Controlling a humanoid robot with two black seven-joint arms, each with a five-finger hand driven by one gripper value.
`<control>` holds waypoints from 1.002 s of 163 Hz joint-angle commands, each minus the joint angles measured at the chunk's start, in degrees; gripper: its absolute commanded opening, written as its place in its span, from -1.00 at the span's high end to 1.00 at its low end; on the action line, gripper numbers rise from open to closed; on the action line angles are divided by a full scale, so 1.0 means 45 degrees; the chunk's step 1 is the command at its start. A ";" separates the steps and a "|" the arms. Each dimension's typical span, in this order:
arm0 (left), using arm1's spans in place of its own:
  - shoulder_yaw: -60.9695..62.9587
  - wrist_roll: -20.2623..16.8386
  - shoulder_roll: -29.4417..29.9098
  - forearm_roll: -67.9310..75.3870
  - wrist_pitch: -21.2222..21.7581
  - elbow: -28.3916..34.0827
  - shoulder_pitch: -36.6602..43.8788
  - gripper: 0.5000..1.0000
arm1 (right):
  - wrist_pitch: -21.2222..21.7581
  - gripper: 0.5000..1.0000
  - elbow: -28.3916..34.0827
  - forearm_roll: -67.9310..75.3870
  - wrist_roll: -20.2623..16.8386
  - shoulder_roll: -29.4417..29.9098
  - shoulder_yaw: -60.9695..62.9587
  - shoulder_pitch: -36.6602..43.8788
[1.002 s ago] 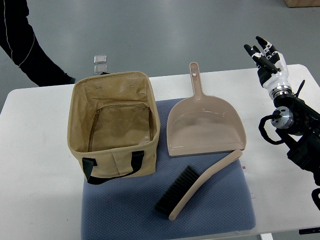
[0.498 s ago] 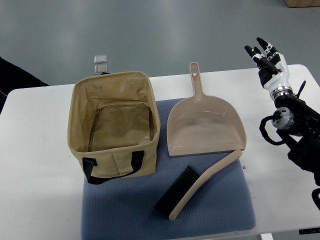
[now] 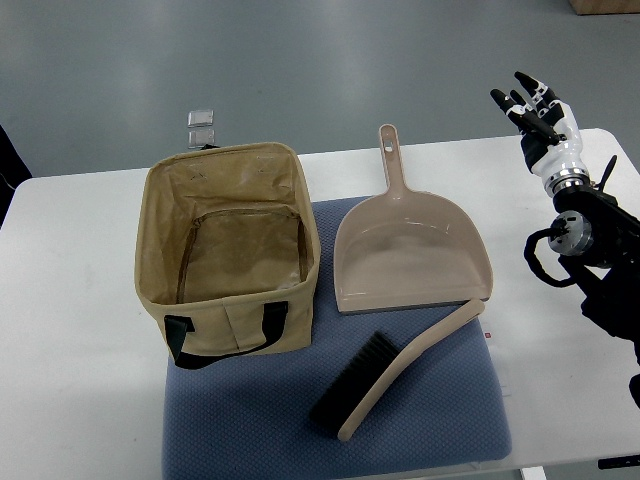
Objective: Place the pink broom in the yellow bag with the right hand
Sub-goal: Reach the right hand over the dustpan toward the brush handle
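Pink and black-bristled, the broom [image 3: 400, 376] lies slantwise on the blue mat [image 3: 250, 420], near the table's [image 3: 70, 330] front edge, its handle tip just beside the dustpan's [image 3: 408, 255] near lip. My right hand [image 3: 538, 112] is up at the far right corner, well apart from the broom, fingers spread and holding nothing. Left of the dustpan stands the bag [image 3: 228, 250], open-topped, its near end on the mat. The broom is between bag and hand, nearer to me than both.
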 commanded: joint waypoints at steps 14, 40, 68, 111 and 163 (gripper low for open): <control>0.0010 0.0001 0.0000 -0.0001 -0.0002 0.0000 0.0001 -1.00 | 0.0076 -0.72 0.0332 -0.1604 0.0040 -0.1068 -0.1278 0.0284; 0.0010 0.0001 0.0000 -0.0001 -0.0002 0.0000 0.0001 -1.00 | 0.0076 -0.72 0.1329 -0.2933 0.0079 -0.2201 -0.3407 0.0695; 0.0010 0.0001 0.0000 -0.0001 -0.0002 0.0000 0.0001 -1.00 | 0.0076 -0.72 0.3984 -0.4611 0.0391 -0.4270 -0.6238 0.1358; 0.0010 0.0001 0.0000 -0.0001 -0.0002 0.0000 0.0001 -1.00 | 0.0427 -0.72 0.6368 -1.0140 0.0430 -0.5756 -0.7411 0.1828; 0.0010 0.0001 0.0000 -0.0001 -0.0002 0.0000 0.0001 -1.00 | 0.1521 -0.72 0.7423 -1.5492 0.0840 -0.6146 -0.7489 0.1848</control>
